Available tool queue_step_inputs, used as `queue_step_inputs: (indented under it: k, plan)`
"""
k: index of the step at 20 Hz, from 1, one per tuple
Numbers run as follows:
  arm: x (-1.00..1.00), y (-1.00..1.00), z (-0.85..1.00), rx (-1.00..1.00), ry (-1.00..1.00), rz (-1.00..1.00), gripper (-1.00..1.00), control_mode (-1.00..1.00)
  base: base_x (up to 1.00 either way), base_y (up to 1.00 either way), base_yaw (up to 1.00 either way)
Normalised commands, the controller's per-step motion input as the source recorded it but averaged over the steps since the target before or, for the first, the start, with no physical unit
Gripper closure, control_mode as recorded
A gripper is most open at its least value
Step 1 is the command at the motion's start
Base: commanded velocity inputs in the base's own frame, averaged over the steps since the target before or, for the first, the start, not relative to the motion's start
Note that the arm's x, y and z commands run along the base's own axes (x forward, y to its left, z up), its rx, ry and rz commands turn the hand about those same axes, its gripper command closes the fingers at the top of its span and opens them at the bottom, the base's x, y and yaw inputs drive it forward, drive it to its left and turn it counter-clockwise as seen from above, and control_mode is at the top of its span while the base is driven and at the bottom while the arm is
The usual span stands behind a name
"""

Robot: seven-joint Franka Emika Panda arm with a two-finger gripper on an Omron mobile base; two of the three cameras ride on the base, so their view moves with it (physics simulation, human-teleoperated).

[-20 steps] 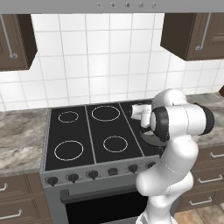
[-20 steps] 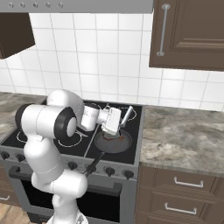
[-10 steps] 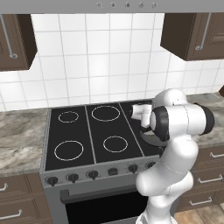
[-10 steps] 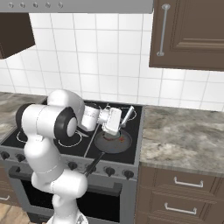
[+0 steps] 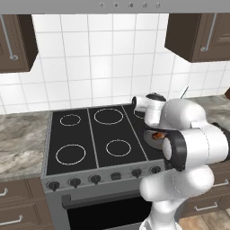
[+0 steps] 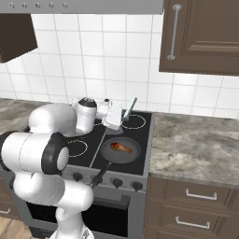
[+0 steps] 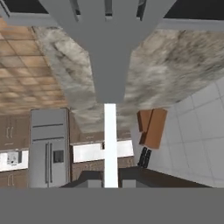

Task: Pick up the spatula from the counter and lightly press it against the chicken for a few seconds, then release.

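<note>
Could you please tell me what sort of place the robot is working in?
A simulated home kitchen, it seems: a black stove, a white tiled wall behind it, dark wood cabinets above, and a pan holding chicken.

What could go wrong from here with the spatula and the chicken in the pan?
The spatula, clamped in the gripper, points up and away from the chicken; swinging it down may miss or shove the meat. The pan has its handle past the stove front, so a hard press might tip it.
</note>
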Motion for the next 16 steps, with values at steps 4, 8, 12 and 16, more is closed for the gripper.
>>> queue_step_inputs:
  k: [4, 8, 12, 16]
  plan:
    - [-0.27, 0.2, 0.9, 0.0, 0.04, 0.18, 1.0, -1.0, 0.0, 0.0, 0.0]
    - [-0.26, 0.22, 0.56, 0.0, 0.19, 0.2, 1.0, -1.0, 0.0, 0.0, 0.0]
    - [-0.68, 0.17, 0.18, 0.01, 0.04, 0.22, 1.0, -1.0, 0.0, 0.0, 0.0]
    - [-1.0, 0.26, 0.0, 0.01, -0.06, 0.21, 1.0, -1.0, 0.0, 0.0, 0.0]
